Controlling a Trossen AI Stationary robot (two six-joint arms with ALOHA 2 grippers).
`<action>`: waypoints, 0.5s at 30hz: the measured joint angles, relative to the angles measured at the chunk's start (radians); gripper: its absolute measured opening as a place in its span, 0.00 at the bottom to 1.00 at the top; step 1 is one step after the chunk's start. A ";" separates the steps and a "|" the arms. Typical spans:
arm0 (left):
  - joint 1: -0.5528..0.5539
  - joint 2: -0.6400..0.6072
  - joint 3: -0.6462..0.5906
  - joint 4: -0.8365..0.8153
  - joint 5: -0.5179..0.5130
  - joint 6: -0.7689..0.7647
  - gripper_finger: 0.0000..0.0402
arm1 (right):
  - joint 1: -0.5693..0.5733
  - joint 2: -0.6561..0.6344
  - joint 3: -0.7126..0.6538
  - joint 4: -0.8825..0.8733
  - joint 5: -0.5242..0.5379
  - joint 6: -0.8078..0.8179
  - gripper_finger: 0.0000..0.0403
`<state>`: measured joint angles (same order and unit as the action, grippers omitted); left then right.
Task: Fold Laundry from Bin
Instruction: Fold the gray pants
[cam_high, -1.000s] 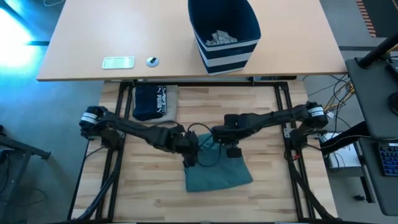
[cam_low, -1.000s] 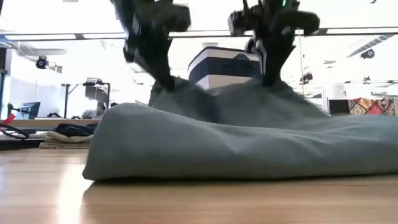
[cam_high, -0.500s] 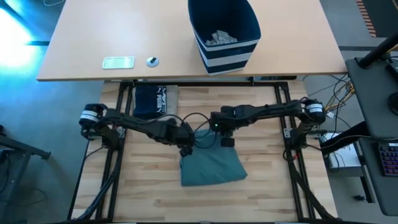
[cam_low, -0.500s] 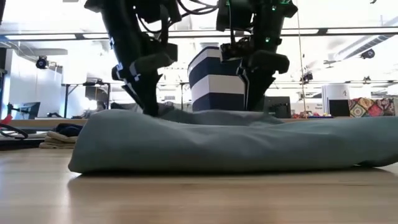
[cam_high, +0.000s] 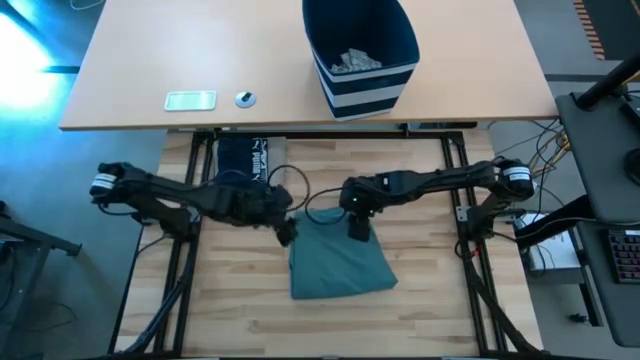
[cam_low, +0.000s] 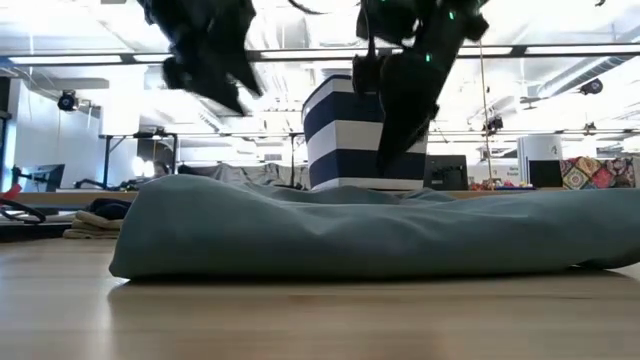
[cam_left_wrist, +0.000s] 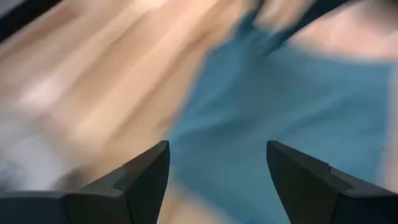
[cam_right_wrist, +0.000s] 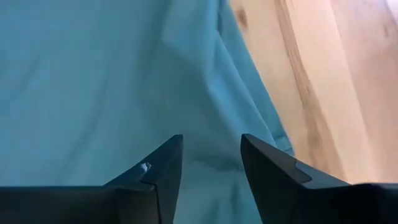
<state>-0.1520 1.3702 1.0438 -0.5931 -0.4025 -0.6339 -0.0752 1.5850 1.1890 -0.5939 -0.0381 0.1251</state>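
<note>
Left pincer (cam_high: 284, 228): released, fingers (cam_left_wrist: 146, 177) spread with nothing between them; hangs above the slatted wooden counter (cam_high: 230, 300), just off the back-left corner of the teal garment (cam_high: 338, 264). In the low view it is clear of the cloth.
Navy garment (cam_high: 240, 164): folded, white lettering up, lying on a beige piece at the back-left of the slatted counter, apart from the teal one.
Teal garment: folded into a rough rectangle at mid-counter; left edge straight, front edge rounded and slightly lifted in the low view (cam_low: 380, 235). Bare wood on all sides, widest on the left.
Right pincer (cam_high: 357, 226): released, fingers (cam_right_wrist: 163, 171) parted over the cloth, holding nothing; sits at the back edge of the teal garment, near its right half.
Bin (cam_high: 360, 50): upright on the tan counter (cam_high: 150, 60) behind, near its front edge; small grey pieces (cam_high: 352, 62) inside.
White flat device (cam_high: 190, 100): on the tan counter, far left of the bin, a small round item (cam_high: 245, 98) beside it.
</note>
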 joint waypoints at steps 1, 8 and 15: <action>-0.010 -0.007 -0.039 0.110 0.010 0.005 0.62 | -0.005 0.001 -0.025 0.034 0.001 0.027 0.38; 0.010 0.092 -0.331 0.591 -0.031 -0.006 0.57 | -0.064 0.064 -0.150 0.260 0.028 0.194 0.36; 0.074 0.197 -0.413 0.615 -0.036 -0.010 0.53 | -0.112 0.159 -0.109 0.272 0.130 0.342 0.36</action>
<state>-0.0783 1.5677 0.6309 0.0218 -0.4387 -0.6438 -0.1869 1.7443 1.0799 -0.3218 0.0918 0.4669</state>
